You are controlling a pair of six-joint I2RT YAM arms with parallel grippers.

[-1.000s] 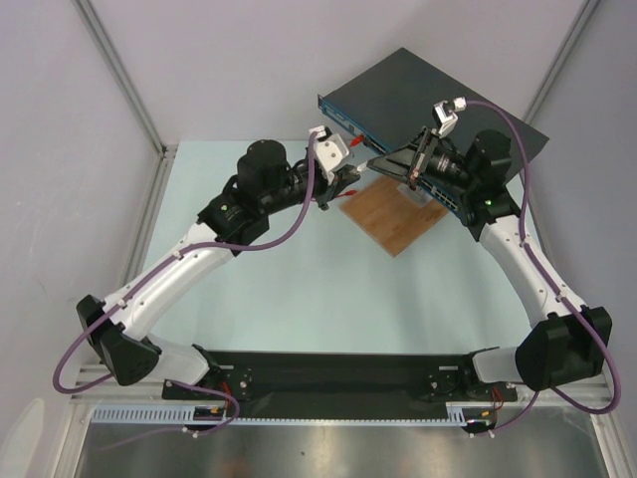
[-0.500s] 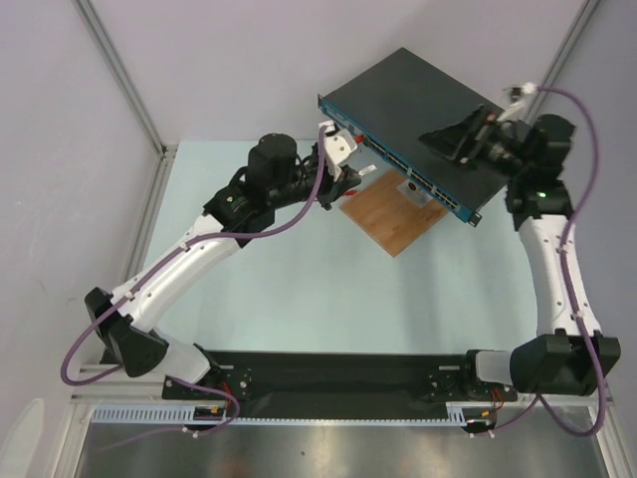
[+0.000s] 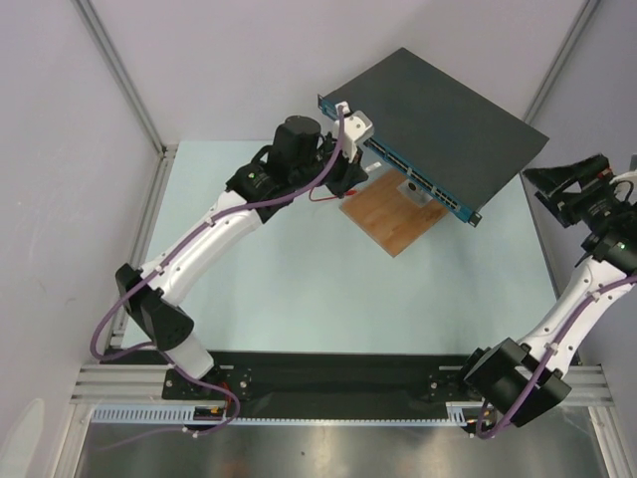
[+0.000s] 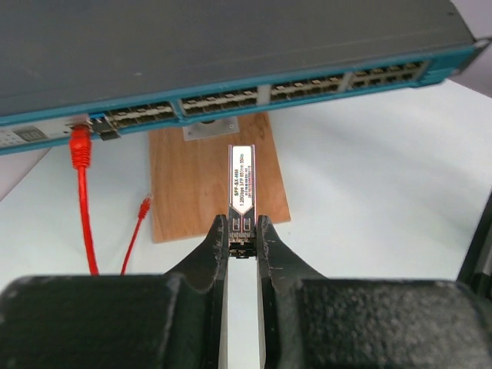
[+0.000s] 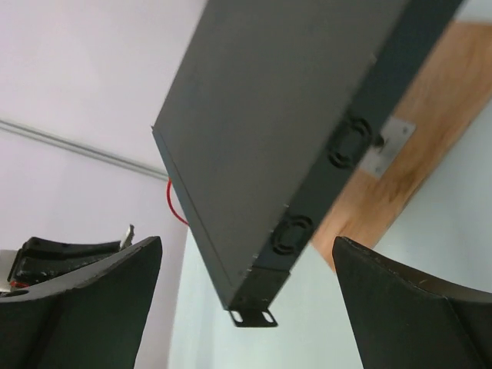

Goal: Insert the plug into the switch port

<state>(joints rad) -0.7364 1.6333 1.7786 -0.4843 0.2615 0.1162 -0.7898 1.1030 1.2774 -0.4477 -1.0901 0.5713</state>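
Note:
The dark-grey switch (image 3: 438, 110) sits tilted at the back, and its teal front face (image 4: 261, 96) carries a row of ports. A thin red cable (image 4: 83, 223) has one booted end seated in a port (image 4: 80, 142) at the far left. Its other plug (image 4: 144, 204) lies loose on the table. My left gripper (image 4: 242, 227) is shut on a small grey metal module (image 4: 241, 181), not on the plug, and points it at the port row from just short of it. My right gripper (image 5: 246, 240) hangs wide open and empty beyond the switch's right corner (image 3: 537, 187).
A brown wooden board (image 3: 393, 217) with a small metal bracket (image 4: 210, 129) lies under the switch's front edge. Frame posts and grey walls close in the back and both sides. The switch's side wall with two fan vents (image 5: 350, 146) faces the right wrist.
My right gripper has opened and swung back from the switch front to the far right. My left arm has moved only a little, keeping the grey module near the port row.

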